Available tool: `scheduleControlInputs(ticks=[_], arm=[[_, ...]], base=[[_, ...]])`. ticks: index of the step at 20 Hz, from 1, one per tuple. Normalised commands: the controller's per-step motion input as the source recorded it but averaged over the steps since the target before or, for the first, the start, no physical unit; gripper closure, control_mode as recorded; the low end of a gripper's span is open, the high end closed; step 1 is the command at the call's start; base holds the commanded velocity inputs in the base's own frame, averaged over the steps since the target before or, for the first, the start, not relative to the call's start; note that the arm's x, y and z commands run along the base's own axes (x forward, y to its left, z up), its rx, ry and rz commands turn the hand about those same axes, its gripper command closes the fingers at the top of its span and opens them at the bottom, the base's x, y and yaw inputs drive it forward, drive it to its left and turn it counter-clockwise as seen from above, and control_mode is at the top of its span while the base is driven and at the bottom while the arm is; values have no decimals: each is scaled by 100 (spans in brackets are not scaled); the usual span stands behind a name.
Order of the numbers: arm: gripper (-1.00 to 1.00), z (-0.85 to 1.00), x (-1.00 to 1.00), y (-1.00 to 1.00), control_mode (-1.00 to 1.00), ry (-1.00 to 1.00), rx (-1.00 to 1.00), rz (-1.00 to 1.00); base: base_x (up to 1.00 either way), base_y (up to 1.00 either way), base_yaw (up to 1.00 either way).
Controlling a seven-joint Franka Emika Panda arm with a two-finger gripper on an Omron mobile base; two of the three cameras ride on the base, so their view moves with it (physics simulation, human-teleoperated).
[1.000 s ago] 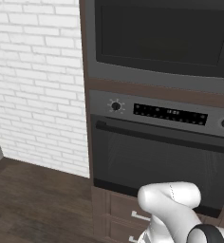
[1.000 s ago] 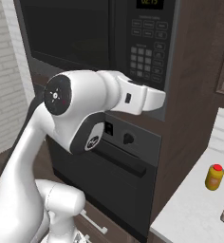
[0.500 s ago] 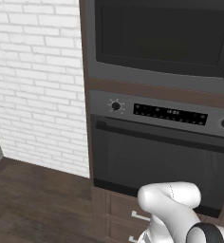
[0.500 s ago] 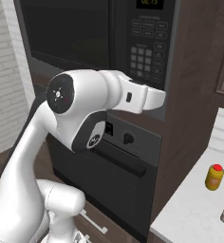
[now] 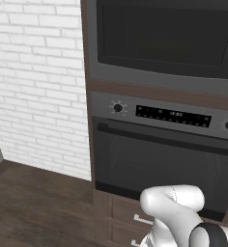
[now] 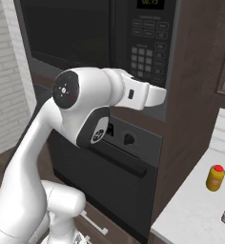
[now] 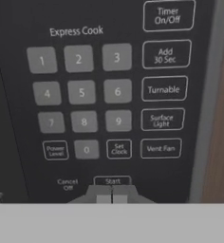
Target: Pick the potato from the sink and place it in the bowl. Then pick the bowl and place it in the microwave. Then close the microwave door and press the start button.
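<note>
Pressing together, pincer tips half hiding the microwave Start key

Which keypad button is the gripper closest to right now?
The Start button, bottom row of the microwave keypad. The shut gripper sits directly below its label, with Cancel/Off off to the left and the number keys higher up.

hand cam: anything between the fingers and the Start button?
Nothing. In the hand view the closed fingers sit right at the lower edge of the Start button on the microwave keypad, with no gap visible; contact itself can't be confirmed.
</note>
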Motion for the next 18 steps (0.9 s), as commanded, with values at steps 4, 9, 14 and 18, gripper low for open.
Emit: scheduleControlInputs(ticks=[4, 9, 14, 18], arm=[[100, -13, 7, -3, -100, 0, 0, 0], [100, -6, 7, -16, -100, 0, 0, 0], [100, 0, 12, -3, -100, 0, 0, 0], [100, -12, 21, 0, -100, 0, 0, 0]], base=[[0, 0, 0], [0, 0, 0], [0, 0, 0], [0, 0, 0]])
